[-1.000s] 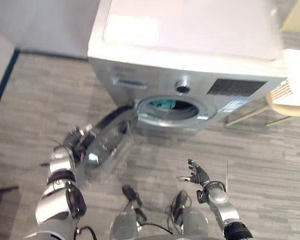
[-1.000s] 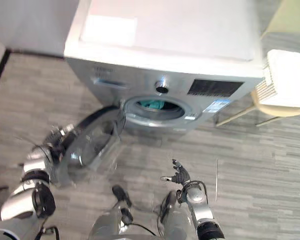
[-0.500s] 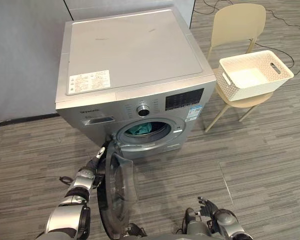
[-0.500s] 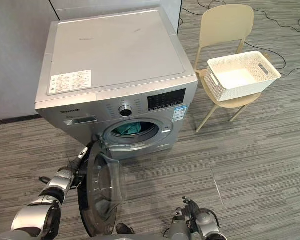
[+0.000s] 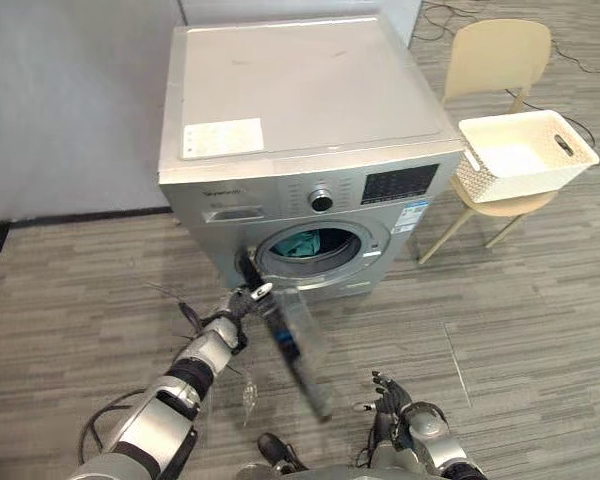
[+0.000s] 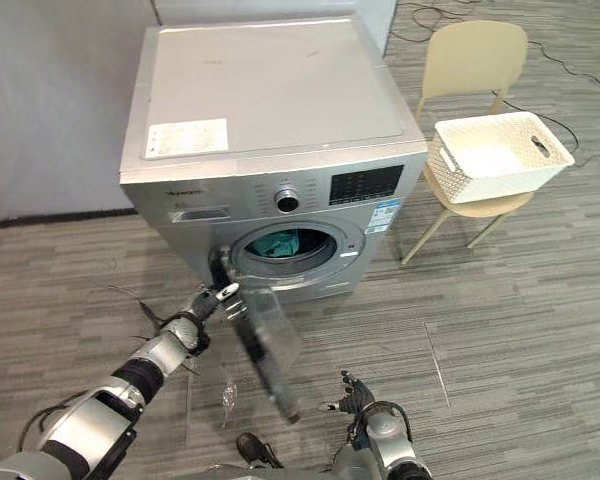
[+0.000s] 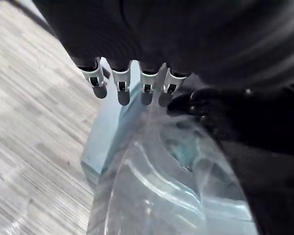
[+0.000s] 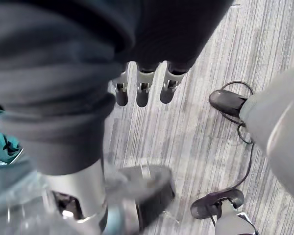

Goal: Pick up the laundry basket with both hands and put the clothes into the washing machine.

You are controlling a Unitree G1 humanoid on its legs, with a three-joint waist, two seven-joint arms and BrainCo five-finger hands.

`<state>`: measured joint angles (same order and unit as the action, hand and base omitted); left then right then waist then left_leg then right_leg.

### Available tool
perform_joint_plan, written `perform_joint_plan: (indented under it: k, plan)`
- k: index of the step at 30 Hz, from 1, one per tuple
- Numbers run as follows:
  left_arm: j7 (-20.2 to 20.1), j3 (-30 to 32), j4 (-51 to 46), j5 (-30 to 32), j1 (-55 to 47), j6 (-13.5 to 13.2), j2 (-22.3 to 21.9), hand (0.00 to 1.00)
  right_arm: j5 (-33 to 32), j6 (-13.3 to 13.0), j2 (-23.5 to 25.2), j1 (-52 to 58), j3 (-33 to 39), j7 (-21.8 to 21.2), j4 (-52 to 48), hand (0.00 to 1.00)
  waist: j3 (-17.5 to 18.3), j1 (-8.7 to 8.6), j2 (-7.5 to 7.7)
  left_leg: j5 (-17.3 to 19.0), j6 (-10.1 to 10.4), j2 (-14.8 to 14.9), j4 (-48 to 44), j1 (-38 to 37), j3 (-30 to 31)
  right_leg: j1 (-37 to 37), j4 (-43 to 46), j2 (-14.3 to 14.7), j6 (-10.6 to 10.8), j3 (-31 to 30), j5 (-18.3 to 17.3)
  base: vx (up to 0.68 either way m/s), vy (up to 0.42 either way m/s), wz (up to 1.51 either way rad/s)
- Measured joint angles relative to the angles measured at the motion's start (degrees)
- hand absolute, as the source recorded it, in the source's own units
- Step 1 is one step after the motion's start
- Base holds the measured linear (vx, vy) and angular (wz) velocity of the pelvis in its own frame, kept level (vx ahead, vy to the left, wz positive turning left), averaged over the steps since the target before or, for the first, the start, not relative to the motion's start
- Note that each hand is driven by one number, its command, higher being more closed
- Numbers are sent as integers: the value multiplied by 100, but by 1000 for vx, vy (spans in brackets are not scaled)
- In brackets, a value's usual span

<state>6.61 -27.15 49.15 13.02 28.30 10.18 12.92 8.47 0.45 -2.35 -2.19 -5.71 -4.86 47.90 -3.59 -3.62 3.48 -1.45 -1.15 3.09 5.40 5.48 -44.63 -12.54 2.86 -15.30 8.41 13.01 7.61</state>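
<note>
right hand [image 5: 393,398] low and nearest, over the grey plank floor [image 5: 540,300], fingers [image 8: 142,91] straight and loose, holding nothing. left hand [image 5: 238,303] reaches out to the washer door [image 5: 296,348], fingers [image 7: 121,89] straight, tips against the door's edge by its clear bowl, not curled round it. door stands swung partway out, seen edge-on. behind it the washing machine [image 5: 310,100] with teal clothes [image 5: 302,243] inside the drum. laundry basket [image 6: 455,175], white, sits on the beige chair [image 5: 500,55] to the right of the machine, well apart from both hands.
</note>
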Motion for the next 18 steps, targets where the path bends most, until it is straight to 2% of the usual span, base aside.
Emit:
perform_joint_plan:
  k: [1,2,4,5,6,7,8,9,10,11,12,13,15,16,18]
  plan:
    - [-103,-53,-6,-8,22,-78,-118,0,-8,4,3,-17,-73,24,10,0,3,0,36,-34,-36,8,-2,75,121,9,-1,-8,0,125,0,55,-124,91]
    - [-332,-306,1,-9,43,-158,-358,0,-77,-20,-1,-152,124,355,-39,0,2,-33,104,-94,-79,32,-10,191,347,36,13,-13,-1,368,0,64,-101,81]
    - [-637,-652,130,5,66,-212,-893,0,-122,-12,-324,-336,-78,318,-159,0,-13,-55,326,-94,-81,129,-280,310,559,219,62,-32,-13,744,-6,101,-139,78]
    - [-750,-768,135,5,61,-228,-1024,0,-122,1,-350,-336,-114,324,-201,0,-16,-51,369,-84,-94,169,-386,305,574,280,145,-33,-42,782,-22,100,-126,76]
    - [-803,-883,135,39,90,-304,-1297,0,-128,8,-351,-319,-85,412,-212,0,-37,-98,414,-30,-171,231,-720,303,658,402,494,-71,-170,922,-96,60,-80,95]
    - [-783,-908,135,128,214,-328,-1590,0,-125,9,-470,-279,-107,436,-304,0,-77,-212,348,13,-239,379,-1052,297,760,402,1200,-127,-492,1086,-302,42,-90,105]
    - [-768,-941,146,128,330,-353,-1743,0,-128,8,-552,-236,-97,440,-376,0,-165,-212,147,29,-259,521,-1123,297,874,292,1500,-2,-542,1099,-632,-16,-128,121]
    - [-746,-936,167,128,545,-445,-1995,0,-152,-5,-578,-54,-31,477,-475,0,-11,-236,133,-154,-73,473,-525,187,1158,325,1023,398,-519,1156,-960,5,-105,152]
    - [-647,-911,334,122,715,-527,-2025,0,-188,-15,-517,89,190,536,-523,0,46,-379,416,384,-180,411,-949,134,392,351,963,20,-513,1690,-1039,22,-120,127]
    - [-584,-885,321,119,718,-621,-2014,0,-200,-19,-514,35,335,568,-566,0,-11,-364,308,402,-171,526,-1115,199,260,296,1104,16,-690,1726,-921,42,-49,66]
    - [-532,-894,299,116,716,-704,-2031,0,-215,-8,-528,22,437,593,-639,0,-49,-317,204,349,-89,577,-1122,172,158,278,1174,25,-778,1771,-849,0,0,0]
    - [-523,-1095,26,104,651,-719,-2053,0,-243,-27,-543,57,606,621,-663,0,-55,-359,58,291,-32,399,-884,-44,233,458,1199,-79,-723,1841,-885,-26,39,8]
    - [-560,-1221,-495,-14,401,-876,-1993,0,-365,-27,-497,225,765,624,-665,0,-65,-326,-8,283,-24,320,-807,-246,290,656,1231,-147,-718,1908,-888,-6,1,25]
    - [-647,-1328,-999,-139,174,-1046,-1864,0,-436,-28,-422,372,893,626,-665,0,-55,-309,-34,282,-23,255,-751,-356,355,762,1291,-213,-687,1993,-907,-5,-29,24]
    - [-919,-1333,-1631,-349,-176,-1223,-1653,0,-458,-29,-336,550,1054,620,-652,0,-33,-240,-70,280,-18,147,-678,-465,407,840,1373,-324,-636,2023,-940,-15,-23,17]
